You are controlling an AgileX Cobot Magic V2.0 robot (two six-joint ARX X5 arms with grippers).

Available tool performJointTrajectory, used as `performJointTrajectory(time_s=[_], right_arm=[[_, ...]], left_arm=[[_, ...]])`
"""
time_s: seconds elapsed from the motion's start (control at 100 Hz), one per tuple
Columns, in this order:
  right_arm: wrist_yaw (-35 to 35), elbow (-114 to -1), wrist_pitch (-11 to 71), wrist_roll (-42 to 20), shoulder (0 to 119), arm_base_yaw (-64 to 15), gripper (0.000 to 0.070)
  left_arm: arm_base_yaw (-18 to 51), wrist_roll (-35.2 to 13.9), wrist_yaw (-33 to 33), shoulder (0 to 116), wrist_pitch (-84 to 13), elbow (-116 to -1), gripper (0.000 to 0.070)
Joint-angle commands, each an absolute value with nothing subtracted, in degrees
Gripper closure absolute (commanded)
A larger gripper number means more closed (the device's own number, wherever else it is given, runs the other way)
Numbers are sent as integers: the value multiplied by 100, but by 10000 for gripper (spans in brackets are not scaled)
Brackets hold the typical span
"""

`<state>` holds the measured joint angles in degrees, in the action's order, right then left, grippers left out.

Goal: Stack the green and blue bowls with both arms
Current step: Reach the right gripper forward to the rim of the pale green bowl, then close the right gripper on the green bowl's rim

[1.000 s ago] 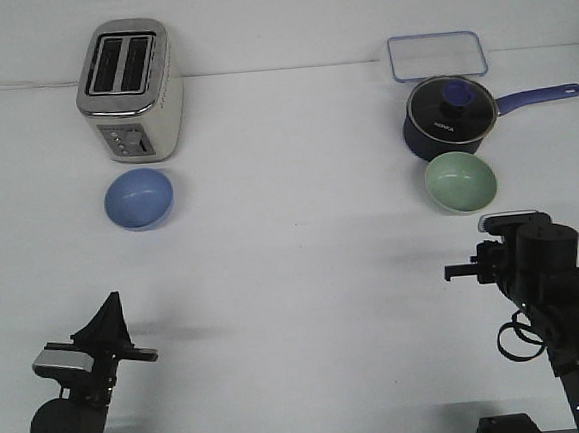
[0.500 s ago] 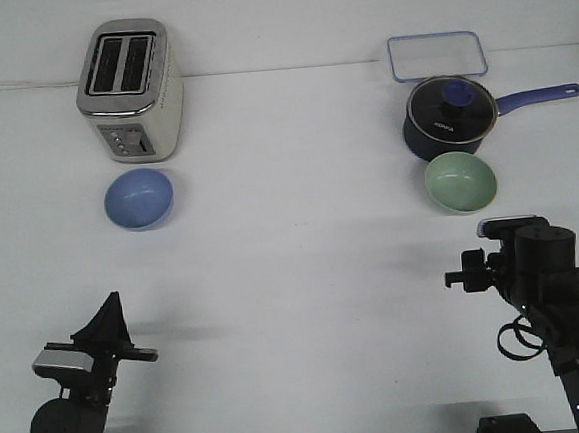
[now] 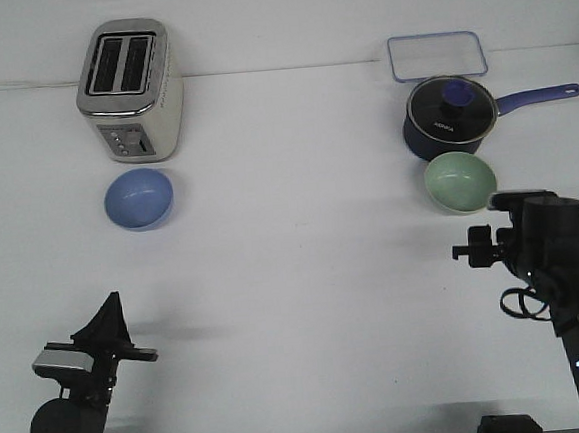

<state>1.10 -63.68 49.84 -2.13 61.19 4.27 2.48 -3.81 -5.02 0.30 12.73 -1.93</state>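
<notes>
The blue bowl (image 3: 139,198) is set upright on the white desk (image 3: 294,276), on the left side, just in front of a toaster (image 3: 129,91). The green bowl (image 3: 460,182) is set upright on the right side, just in front of a dark blue saucepan (image 3: 446,117), behind which a clear container (image 3: 436,55) is seen. The two bowls are kept well apart. The left arm (image 3: 77,389) is seen low at the near left edge, well apart from the blue bowl; the left gripper (image 3: 107,321) is closed. The right arm (image 3: 561,285) is raised near the green bowl, with its wrist just beside the bowl's near rim. The right gripper (image 3: 492,244) is open.
</notes>
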Motion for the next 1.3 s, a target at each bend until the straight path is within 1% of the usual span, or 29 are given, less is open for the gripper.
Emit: performJointTrajectory(time_s=[0.0, 0.12, 0.27, 0.46, 0.52, 0.68, 0.82, 1.16, 1.19, 1.22, 1.29], right_arm=[[38, -6661, 4943, -117, 6482, 545, 331], [-200, -7148, 4923, -3, 7183, 827, 331], [-200, -7708, 4733, 161, 8088, 1103, 331], [-215, -8143, 4410, 311, 9004, 1308, 332], [-228, -8156, 4209, 318, 9209, 1341, 331], [-615, -8156, 3804, 333, 9727, 1413, 332], [-620, -8156, 3621, 349, 10088, 1422, 332], [-620, -8156, 3568, 397, 10711, 1422, 334], [-620, -8156, 3579, 397, 10724, 1422, 350], [-622, -8156, 3577, 397, 10744, 1424, 380], [-620, -8156, 3575, 397, 10744, 1424, 487]], left_arm=[[242, -370, -506, 19, 1334, -80, 690], [242, -370, -506, 19, 1332, -80, 690], [242, -370, -506, 19, 1334, -80, 690], [242, -370, -506, 19, 1334, -80, 690], [242, -370, -506, 19, 1332, -80, 690], [242, -370, -506, 19, 1332, -80, 690], [242, -370, -506, 19, 1334, -80, 690], [242, -370, -506, 19, 1334, -80, 690], [242, -370, -506, 19, 1334, -80, 690], [242, -370, -506, 19, 1334, -80, 690], [242, -370, -506, 19, 1332, -80, 690]])
